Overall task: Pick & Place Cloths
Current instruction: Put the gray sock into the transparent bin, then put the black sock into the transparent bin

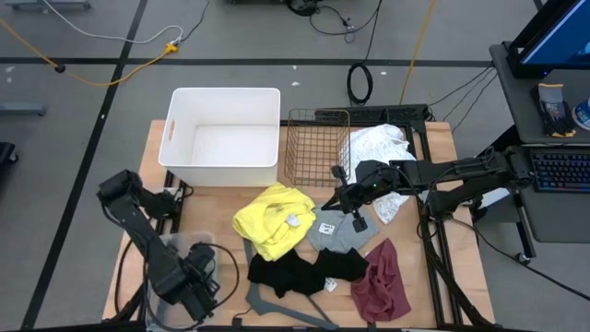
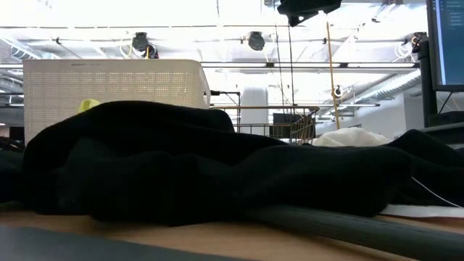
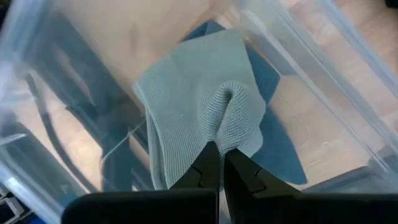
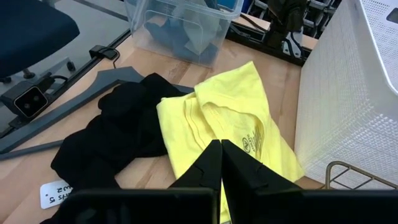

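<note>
Left gripper (image 3: 221,163) clamped on sage green cloth (image 3: 199,118) inside the clear bin (image 4: 180,25), near-left corner. Right gripper (image 4: 220,163) fingers together, empty, above yellow cloth (image 1: 272,219) mid-table. Black cloth (image 1: 300,272), grey hanger (image 1: 277,304) and maroon cloth (image 1: 383,284) crowd the near edge; white tub (image 1: 224,101) and wire basket (image 1: 318,148) stand far.

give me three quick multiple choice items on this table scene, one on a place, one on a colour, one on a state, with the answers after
1. Where does the yellow cloth lie?
A. inside the white bin
B. on the table in front of the white bin
C. inside the wire basket

2. What colour is the cloth in the clear container under the left gripper?
A. sage green
B. maroon
C. white

3. How is the right gripper now?
A. open and empty
B. shut on the black cloth
C. shut and empty

Answers:
1. B: the high view shows it on the wood just below the white bin, which holds nothing.
2. A: the left wrist view shows the sage green cloth within clear walls.
3. C: its fingers meet with nothing between them, above the yellow cloth.
</note>
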`<state>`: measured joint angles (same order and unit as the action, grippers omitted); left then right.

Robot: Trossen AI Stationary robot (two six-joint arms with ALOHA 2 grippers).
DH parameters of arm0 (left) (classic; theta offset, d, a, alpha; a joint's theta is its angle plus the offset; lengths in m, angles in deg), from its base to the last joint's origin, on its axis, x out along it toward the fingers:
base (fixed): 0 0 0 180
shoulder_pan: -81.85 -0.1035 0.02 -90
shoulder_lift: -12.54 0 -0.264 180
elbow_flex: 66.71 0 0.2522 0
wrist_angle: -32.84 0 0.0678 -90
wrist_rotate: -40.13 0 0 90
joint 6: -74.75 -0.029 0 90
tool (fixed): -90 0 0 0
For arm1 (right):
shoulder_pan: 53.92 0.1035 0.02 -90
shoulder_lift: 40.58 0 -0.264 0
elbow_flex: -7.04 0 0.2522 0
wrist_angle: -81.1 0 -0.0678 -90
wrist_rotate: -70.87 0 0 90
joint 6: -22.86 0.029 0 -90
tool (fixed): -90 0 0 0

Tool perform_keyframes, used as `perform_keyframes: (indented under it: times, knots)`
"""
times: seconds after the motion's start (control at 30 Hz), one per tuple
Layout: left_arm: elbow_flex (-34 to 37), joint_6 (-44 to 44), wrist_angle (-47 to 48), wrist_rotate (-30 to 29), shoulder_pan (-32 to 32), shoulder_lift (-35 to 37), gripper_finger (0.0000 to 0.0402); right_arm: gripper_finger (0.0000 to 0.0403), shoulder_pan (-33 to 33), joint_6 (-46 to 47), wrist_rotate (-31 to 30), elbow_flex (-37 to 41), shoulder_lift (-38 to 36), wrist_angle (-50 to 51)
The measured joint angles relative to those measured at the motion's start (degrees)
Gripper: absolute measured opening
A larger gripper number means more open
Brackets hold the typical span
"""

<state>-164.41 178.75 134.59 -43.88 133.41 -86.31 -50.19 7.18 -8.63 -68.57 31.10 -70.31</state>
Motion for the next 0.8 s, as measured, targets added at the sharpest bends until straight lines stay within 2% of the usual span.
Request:
perform_keyframes:
  times: [0.3, 0.43, 0.67, 0.8]
  knots:
    - [0.0, 0.8, -2.4, 0.0, 1.2, -1.3, 0.0003, 0.0, 0.0, 0.0, 0.0, 0.0, 0.0, 0.0]
    - [0.0, 1.4, -2.4, 0.0, 1.3, -1.3, 0.0021, 0.0, 0.0, 0.0, 0.0, 0.0, 0.0, 0.0]
    - [0.0, 1.5, -2.3, -1.7, 1.4, -1.3, 0.0112, 0.0, 0.0, 0.0, 0.0, 0.0, 0.0, 0.0]
    - [0.0, 0.6, -2.3, 0.9, 1.4, -1.1, 0.017, 0.0, 0.0, 0.0, 0.0, 0.0, 0.0, 0.0]
